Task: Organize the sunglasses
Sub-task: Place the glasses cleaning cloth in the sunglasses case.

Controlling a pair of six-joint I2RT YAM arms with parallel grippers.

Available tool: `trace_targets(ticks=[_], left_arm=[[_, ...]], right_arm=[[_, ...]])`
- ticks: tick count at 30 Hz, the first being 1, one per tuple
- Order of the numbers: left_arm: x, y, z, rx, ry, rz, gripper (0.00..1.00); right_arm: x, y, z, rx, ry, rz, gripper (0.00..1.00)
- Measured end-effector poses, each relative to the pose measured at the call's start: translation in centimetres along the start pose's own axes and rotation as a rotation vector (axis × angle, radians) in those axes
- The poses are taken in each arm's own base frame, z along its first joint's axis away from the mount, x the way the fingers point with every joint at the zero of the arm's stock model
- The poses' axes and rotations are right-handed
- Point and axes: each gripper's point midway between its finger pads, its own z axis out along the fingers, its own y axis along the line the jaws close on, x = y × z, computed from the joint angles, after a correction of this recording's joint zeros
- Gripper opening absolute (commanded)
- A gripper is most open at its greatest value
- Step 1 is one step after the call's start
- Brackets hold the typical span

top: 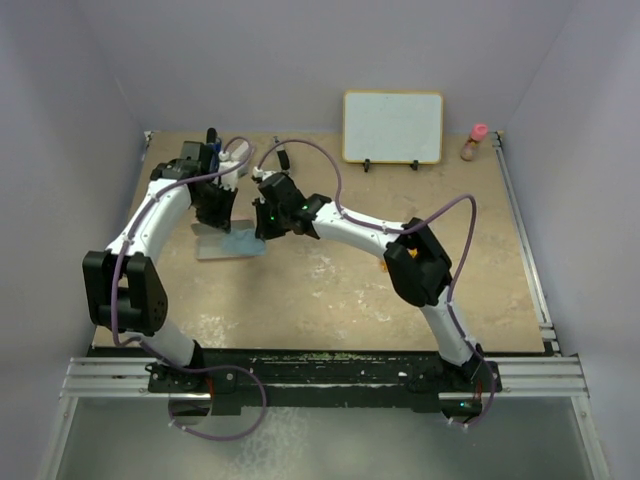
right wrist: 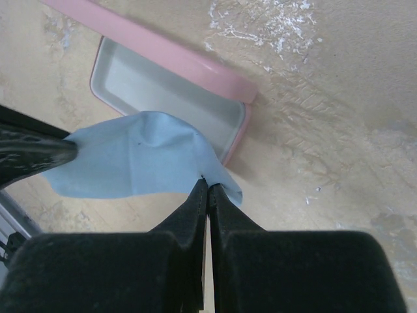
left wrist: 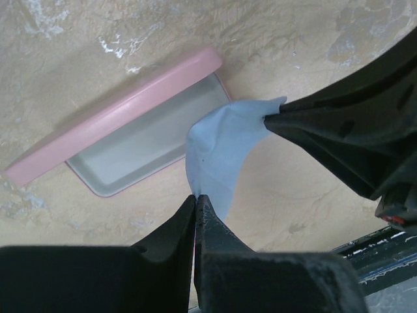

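Observation:
The pink glasses case (left wrist: 124, 112) lies open on the table, its pale inside (left wrist: 140, 140) empty. It also shows in the right wrist view (right wrist: 195, 68) and, partly hidden by the arms, in the top view (top: 210, 247). Both grippers hold the light blue cloth (left wrist: 221, 143) stretched between them just above the case. My left gripper (left wrist: 195, 197) is shut on one corner, my right gripper (right wrist: 208, 182) on another. In the top view the cloth (top: 242, 243) hangs between the left gripper (top: 215, 212) and the right gripper (top: 268, 225). The sunglasses do not show clearly in any view.
A white board (top: 393, 127) stands at the back of the table. A small pink-capped bottle (top: 477, 143) is in the back right corner. A small orange bit (top: 387, 268) peeks out beside the right arm's elbow. Walls enclose the table.

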Motion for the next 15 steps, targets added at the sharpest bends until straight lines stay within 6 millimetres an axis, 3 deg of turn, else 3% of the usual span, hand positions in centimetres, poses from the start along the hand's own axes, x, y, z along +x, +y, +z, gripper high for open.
trace_targets(ticks=[10, 15], left_arm=[[1.7, 2.6, 0.2, -0.043, 0.021, 0.003, 0.03], [2.5, 4.1, 0.7, -0.075, 0.03, 0.007, 0.03]], right_arm=[[1.2, -0.3, 2.5, -0.006, 0.039, 0.011, 0.0], [0.7, 0.4, 3.4, -0.032, 0.036, 0.012, 0.0]])
